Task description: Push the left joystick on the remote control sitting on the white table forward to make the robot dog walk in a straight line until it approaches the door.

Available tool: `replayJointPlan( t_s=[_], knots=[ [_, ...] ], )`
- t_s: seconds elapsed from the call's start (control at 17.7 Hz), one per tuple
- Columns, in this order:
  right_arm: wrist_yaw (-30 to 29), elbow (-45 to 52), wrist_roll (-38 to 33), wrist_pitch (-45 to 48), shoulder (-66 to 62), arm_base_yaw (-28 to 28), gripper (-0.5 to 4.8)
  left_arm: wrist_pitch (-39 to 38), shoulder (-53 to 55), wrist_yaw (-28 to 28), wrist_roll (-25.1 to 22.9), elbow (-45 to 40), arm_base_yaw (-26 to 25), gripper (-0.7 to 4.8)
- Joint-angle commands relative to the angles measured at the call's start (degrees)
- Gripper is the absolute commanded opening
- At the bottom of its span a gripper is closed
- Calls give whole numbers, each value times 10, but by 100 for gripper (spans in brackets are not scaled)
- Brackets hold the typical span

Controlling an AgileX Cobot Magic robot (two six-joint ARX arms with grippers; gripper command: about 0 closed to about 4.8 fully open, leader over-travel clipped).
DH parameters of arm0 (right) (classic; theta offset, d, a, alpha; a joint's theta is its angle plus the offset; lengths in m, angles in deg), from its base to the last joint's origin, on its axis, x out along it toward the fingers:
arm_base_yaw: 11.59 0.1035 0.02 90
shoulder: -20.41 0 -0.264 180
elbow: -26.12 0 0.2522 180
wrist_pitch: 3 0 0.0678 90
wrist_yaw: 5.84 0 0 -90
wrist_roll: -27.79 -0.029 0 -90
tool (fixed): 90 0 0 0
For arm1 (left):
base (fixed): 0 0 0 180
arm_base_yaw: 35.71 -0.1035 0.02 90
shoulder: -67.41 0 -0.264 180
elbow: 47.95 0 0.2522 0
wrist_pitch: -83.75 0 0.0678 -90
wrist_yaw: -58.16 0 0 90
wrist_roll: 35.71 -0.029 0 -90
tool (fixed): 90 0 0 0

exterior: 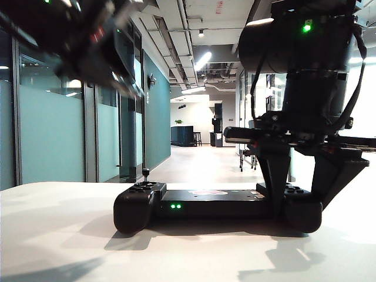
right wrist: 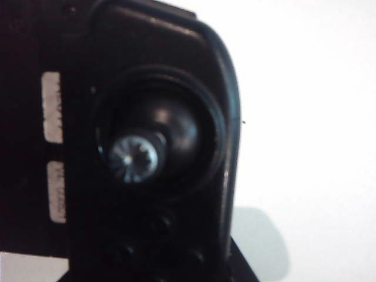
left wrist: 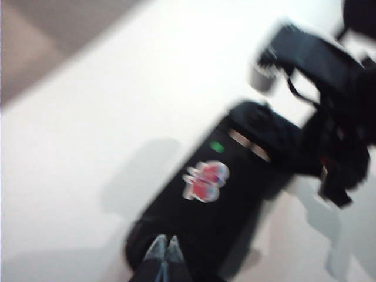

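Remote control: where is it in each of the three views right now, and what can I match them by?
Exterior: remote control low centre, right gripper clamped on its right handle, left gripper blurred, high at left.
Left wrist: it lies slantwise beneath the shut left gripper.
Right wrist: its thumbstick end fills the frame.
Shared: white table; sticker in the first two.

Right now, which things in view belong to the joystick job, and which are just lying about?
Job: remote control; left joystick; white table; right gripper, jaws clamped on the controller's right handle; left gripper, jaws shut, above its left end. There is no robot dog in view.
Just there: right thumbstick; red sticker; glass partition; corridor stools.
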Motion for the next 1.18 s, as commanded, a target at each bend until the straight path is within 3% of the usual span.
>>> replayJointPlan(
  t_s=[0.06,0.28,0.39,0.68,0.85,0.96,1.18],
  knots=[
    [-7,-3,5,11,2,1,53,4,-57,41,32,3,0,-6],
    [-7,-3,7,20,2,1,68,3,-143,113,59,3,0,-6],
    [-7,-3,13,20,2,1,149,2,-177,143,59,3,0,-6],
    [-8,-3,27,19,3,1,269,-25,-217,147,59,3,0,-6],
    [-9,-3,36,16,6,1,278,-35,-217,147,59,3,0,-6],
    [-7,-3,36,13,16,1,347,-35,-217,147,59,3,0,-6],
    [5,-3,44,-9,54,-2,351,-35,-218,147,60,3,0,-6]
  ],
)
